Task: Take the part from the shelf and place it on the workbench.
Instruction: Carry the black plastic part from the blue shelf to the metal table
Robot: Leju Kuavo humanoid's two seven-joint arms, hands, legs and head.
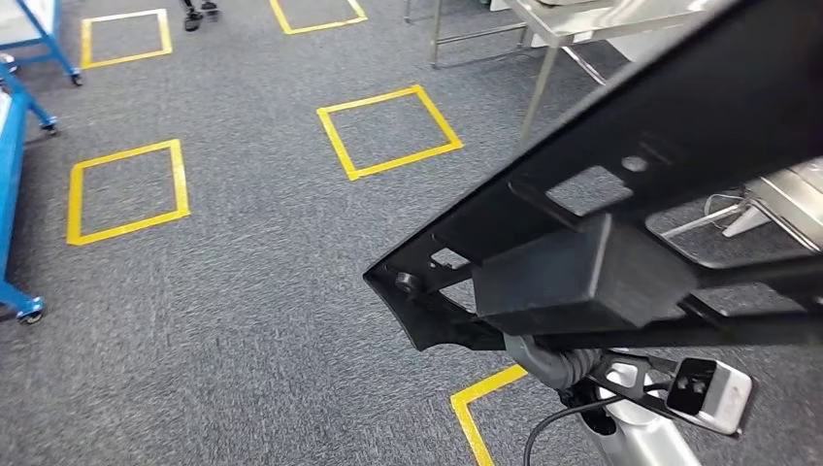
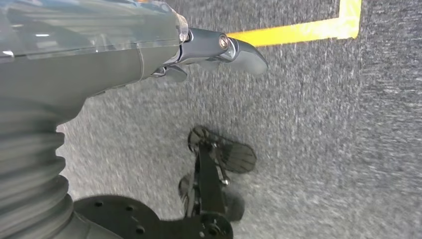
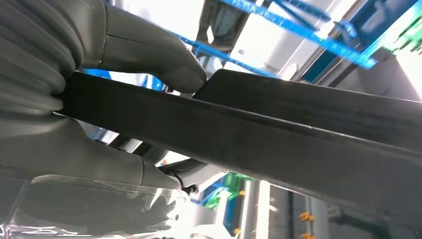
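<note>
A: Where is the part?

B: The long black plastic part (image 1: 621, 204), a flat frame with rectangular cut-outs and a boxy block on its underside, is up in the air over the grey carpet floor (image 1: 243, 291). In the head view it runs from the upper right corner down to a rounded end just right of the middle, above the corner of a yellow tape line (image 1: 476, 398) on the carpet.

A: What carries it?

B: The right hand (image 3: 99, 114). In the right wrist view the thick grey thumb (image 3: 159, 59) lies on one face of the part's dark edge and the hand's grey body on the other, so the hand is clamped around the part. In the head view the silver right arm (image 1: 641, 432) rises beneath the part.

A: And the left hand?

B: The left hand (image 2: 209, 55) hangs over the carpet with nothing in it; one grey finger (image 2: 234, 47) sticks out straight. The hand is spread open.

A: What else lies around the part?

B: Beyond it, toward the top of the head view, stands a steel-legged surface (image 1: 582, 19). Left of the part, yellow tape squares (image 1: 388, 131) mark the carpet, and a blue metal frame on castors (image 1: 15, 194) stands farthest left. A person's dark shoes (image 1: 199, 12) show at the far edge.
</note>
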